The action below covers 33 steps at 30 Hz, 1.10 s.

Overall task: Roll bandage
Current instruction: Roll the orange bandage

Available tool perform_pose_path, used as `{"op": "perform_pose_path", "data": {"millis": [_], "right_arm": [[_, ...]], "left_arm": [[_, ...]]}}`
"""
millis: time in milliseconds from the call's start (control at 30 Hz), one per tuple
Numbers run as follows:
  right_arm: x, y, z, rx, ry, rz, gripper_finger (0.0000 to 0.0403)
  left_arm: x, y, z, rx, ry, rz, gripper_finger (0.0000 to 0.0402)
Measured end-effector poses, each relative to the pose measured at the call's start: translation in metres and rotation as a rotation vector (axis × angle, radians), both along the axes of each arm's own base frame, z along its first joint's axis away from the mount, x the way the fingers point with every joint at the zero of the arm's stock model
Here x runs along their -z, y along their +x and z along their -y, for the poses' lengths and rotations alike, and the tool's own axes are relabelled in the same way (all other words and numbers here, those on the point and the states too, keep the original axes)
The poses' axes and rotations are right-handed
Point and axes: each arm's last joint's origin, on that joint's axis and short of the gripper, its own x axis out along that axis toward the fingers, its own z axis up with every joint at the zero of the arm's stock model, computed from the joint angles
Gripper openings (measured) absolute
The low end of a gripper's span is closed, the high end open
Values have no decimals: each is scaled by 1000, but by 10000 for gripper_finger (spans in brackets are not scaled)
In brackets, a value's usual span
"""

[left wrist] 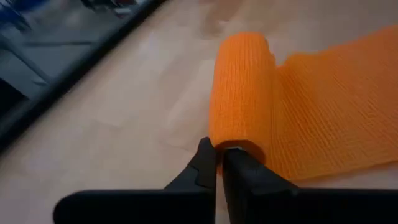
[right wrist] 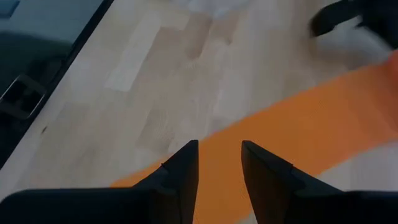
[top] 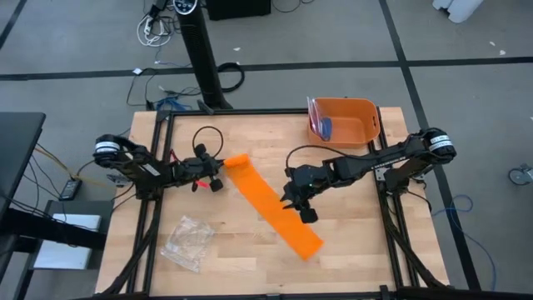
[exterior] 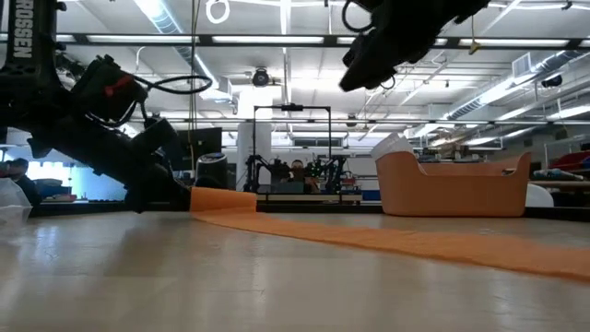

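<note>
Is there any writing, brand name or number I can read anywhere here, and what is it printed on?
"ROSSEN": white letters running vertically on the dark robot arm at the low view's upper left corner; the word is cut off by the picture's edge.
Nothing readable on the bright orange cloth bandage, the rigid orange plastic bin or the crinkled clear plastic bag.
Background room signs are too small to read.

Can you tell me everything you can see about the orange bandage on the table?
The bandage is a bright orange strip of soft, woven-looking cloth. It lies flat and slants across the middle of the wooden table. One end is already rolled into a small fat roll. The left gripper is at that roll, its fingers nearly shut at the roll's edge. The right gripper hangs above the flat part with fingers apart, not touching it.
</note>
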Motion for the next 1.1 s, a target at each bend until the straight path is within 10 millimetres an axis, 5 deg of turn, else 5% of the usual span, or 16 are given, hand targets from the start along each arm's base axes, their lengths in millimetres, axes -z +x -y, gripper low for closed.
{"op": "perform_pose_path", "data": {"millis": [633, 1100], "right_arm": [[26, -66, -108, -169, -69, -255, 106], [100, -51, -140, -133, -169, -406, 100]], "left_arm": [[-42, 46, -3, 83, 217, 180, 14], [-51, 66, -2, 105, 229, 138, 14]]}}
